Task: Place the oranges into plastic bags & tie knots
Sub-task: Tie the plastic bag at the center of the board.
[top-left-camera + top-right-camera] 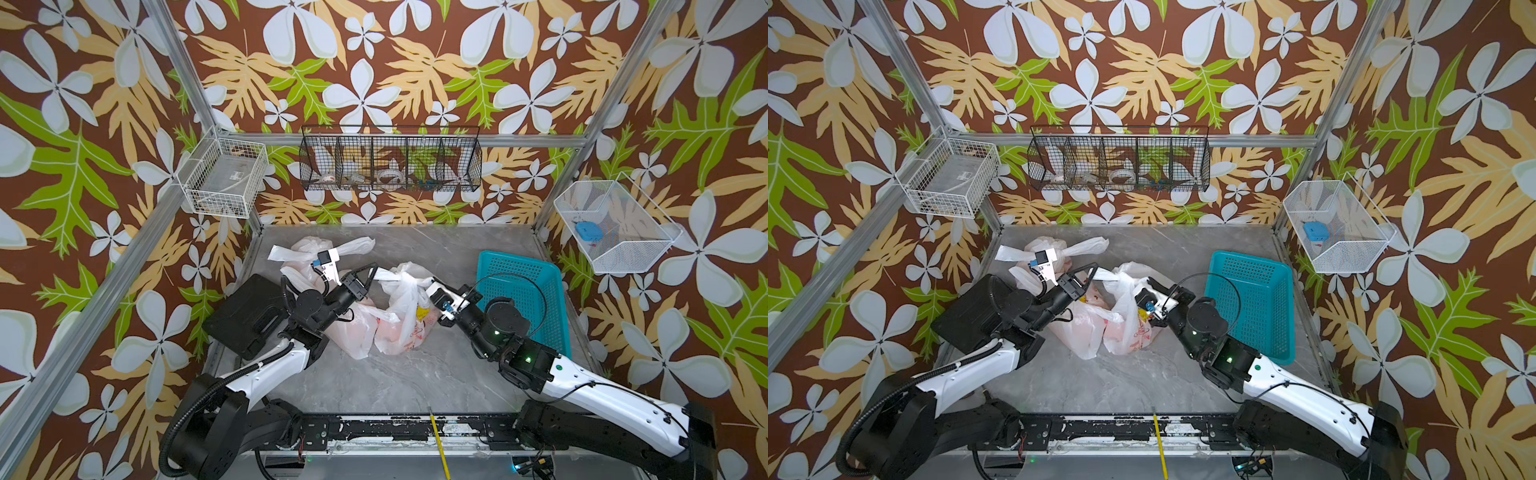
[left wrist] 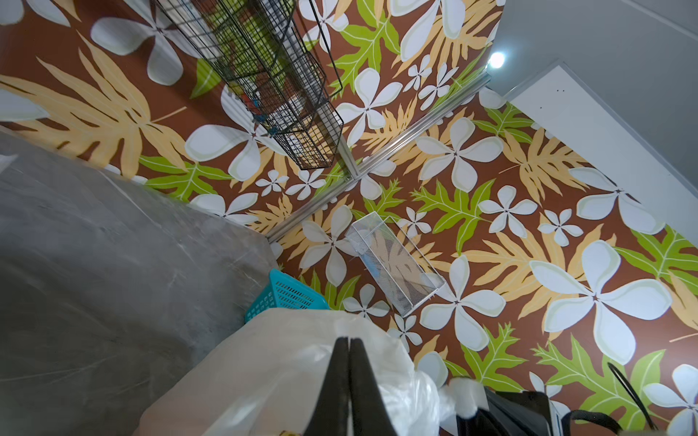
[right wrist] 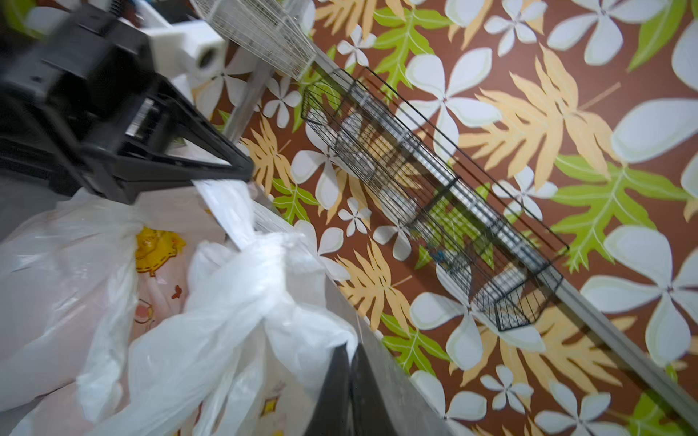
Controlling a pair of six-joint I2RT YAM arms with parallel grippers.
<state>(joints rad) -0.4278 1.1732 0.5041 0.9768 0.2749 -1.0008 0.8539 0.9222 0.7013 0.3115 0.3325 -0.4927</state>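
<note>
My left claw [image 1: 374, 269] pinches a strip [image 3: 223, 204] of the bag [image 1: 401, 320], mid-frame. My right claw [image 3: 349, 349] pinches that bag too, the knot [image 3: 264, 249] between them.

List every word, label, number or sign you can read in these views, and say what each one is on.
None can be read in any view.
Red print on the plastic bag: may hold characters, too blurred to read.
Yellow cartoon on that bag: a picture, no letters legible.
Label on the clear box in the white wire basket: too small to read.
</note>
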